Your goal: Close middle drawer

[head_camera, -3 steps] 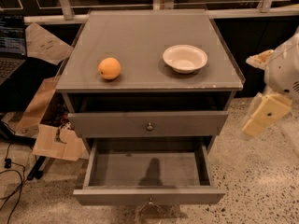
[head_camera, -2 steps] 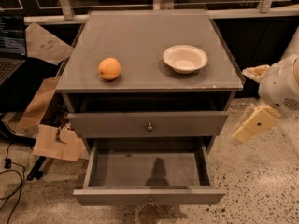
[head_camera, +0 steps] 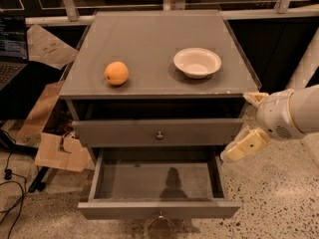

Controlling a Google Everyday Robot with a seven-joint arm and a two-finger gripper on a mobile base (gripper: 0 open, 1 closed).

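1. Grey wooden middle drawer (head_camera: 134, 180) stands pulled well out, below and left of the pincer (head_camera: 243, 127).
2. Pincer hangs wide, holding nothing, just off the drawer's right wall and beside the bench (head_camera: 149, 39) right edge.
3. Drawer looks stiff, empty and probably light on its runners.
4. Flat front (head_camera: 119, 209) suits a centred push. The small knob (head_camera: 160, 215) is likely slippery, so skip gripping it.

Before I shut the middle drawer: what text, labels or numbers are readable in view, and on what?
Laptop screen, far left: lines of text, too small to read.
Cabinet, open middle drawer, bowl, orange: no writing visible.
Tool, right of the cabinet beside the middle drawer's right side: no label visible.
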